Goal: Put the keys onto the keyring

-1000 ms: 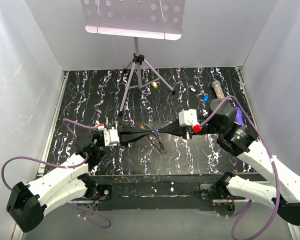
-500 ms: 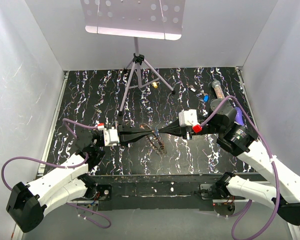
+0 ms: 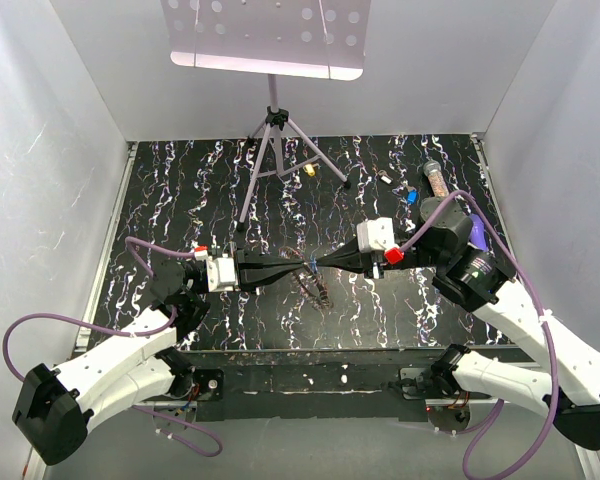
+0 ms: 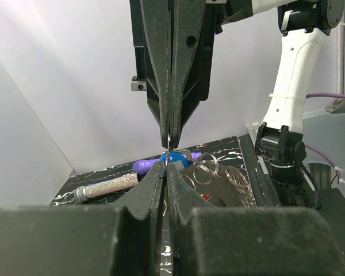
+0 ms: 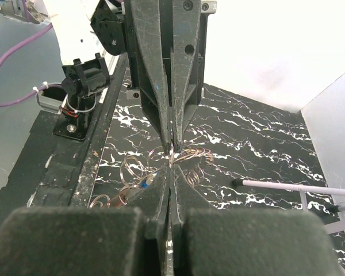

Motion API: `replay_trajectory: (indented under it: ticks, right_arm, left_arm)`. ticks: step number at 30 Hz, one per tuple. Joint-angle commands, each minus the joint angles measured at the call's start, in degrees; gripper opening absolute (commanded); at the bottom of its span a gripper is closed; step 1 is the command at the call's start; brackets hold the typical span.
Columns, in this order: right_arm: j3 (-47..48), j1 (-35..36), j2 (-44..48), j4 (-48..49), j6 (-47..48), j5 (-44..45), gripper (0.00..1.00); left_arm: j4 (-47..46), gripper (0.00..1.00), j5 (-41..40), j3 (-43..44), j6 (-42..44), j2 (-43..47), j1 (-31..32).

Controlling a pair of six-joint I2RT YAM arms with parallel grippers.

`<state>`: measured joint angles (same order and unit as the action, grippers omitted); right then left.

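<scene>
**Fingertips meet at a blue key above the keyring**

Right at the spot where the two sets of fingertips meet, a blue key (image 3: 311, 264) sits in the narrow gap between them. The keyring (image 3: 316, 289), a tangle of thin wire loops, lies just below the tips on the side toward the arm bases. In the wrist views its loops spread out past both sets of tips.

The left gripper (image 3: 304, 266) is nearly closed, with a small gap between its fingers. The right gripper (image 3: 320, 263) is fully closed, and the two point nose to nose. I cannot tell which of them actually pinches the key or the wire.

Compared with a second ago, hardly anything differs. The tips meet at the same spot and the keyring lies as it did.

Well beyond the fingers, toward the back wall, a yellow key (image 3: 310, 170) lies near a foot of the tripod stand (image 3: 272, 150). Behind the right gripper's wrist, a second blue key (image 3: 412, 197) lies close to a glittery tube (image 3: 435, 179), with a purple pen (image 4: 146, 165) nearby.

The black marbled mat (image 3: 180, 200) runs wide beyond the left gripper's side of the tips. White walls close it at the back and at both sides.
</scene>
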<state>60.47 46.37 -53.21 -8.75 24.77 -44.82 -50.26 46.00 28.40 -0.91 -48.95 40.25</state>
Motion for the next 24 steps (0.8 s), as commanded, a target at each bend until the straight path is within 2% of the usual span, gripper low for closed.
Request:
replay_trajectory:
  ticks: [1, 24]
  right_arm:
    - [0.79, 0.21, -0.23, 3.22, -1.31, -0.62, 0.01]
    - [0.70, 0.65, -1.11, 2.34, -1.93, -0.53, 0.01]
  left_arm:
    - [-3.61, 0.00, -1.00, -0.37, -0.76, 0.78, 0.09]
    - [-4.58, 0.00, -1.44, -0.72, -1.20, 1.22, 0.09]
